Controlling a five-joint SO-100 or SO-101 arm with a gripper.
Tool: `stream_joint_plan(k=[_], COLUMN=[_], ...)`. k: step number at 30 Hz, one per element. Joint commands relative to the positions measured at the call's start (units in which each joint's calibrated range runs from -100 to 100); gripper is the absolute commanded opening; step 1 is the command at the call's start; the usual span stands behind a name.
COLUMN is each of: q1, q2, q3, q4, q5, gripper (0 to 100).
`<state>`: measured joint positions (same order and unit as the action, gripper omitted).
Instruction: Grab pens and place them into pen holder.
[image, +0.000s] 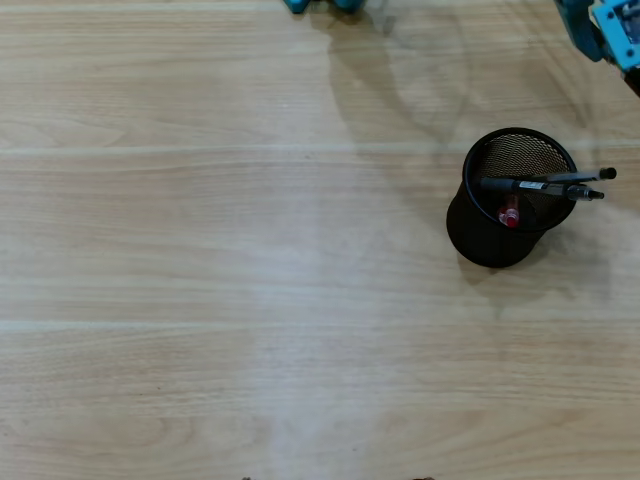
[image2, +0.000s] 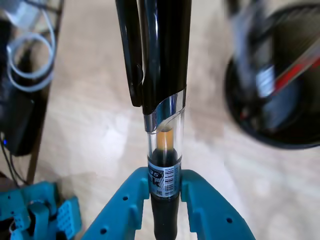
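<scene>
In the wrist view my teal gripper (image2: 165, 187) is shut on a black pen (image2: 162, 75) with a clear barrel and a clip, which sticks straight up the frame. The black mesh pen holder (image2: 272, 85) is blurred at the right of that view, below the pen and apart from it. In the overhead view the pen holder (image: 490, 235) stands upright at the right, with two dark pens (image: 550, 185) leaning out over its right rim and a red-tipped pen (image: 509, 214) inside. Only a teal part of the arm (image: 610, 30) shows at the top right corner.
The table is light wood (image: 250, 300). A teal base part (image: 320, 5) sits at the top edge in the overhead view. In the wrist view, white cables (image2: 27, 55) and a dark frame lie past the table's left edge, and teal robot parts (image2: 40, 215) sit at bottom left.
</scene>
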<state>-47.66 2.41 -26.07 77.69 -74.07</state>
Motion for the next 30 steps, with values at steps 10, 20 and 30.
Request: stream_joint_plan(k=[10, 20, 30], q1=[19.9, 18.9, 18.5], q2=[-19.6, -20.3, -21.1], q3=[37.4, 56.6, 63.5], q4=[-54.6, -65.7, -65.9], q5=[16.2, 13.4, 13.1], gripper=[2, 2, 2])
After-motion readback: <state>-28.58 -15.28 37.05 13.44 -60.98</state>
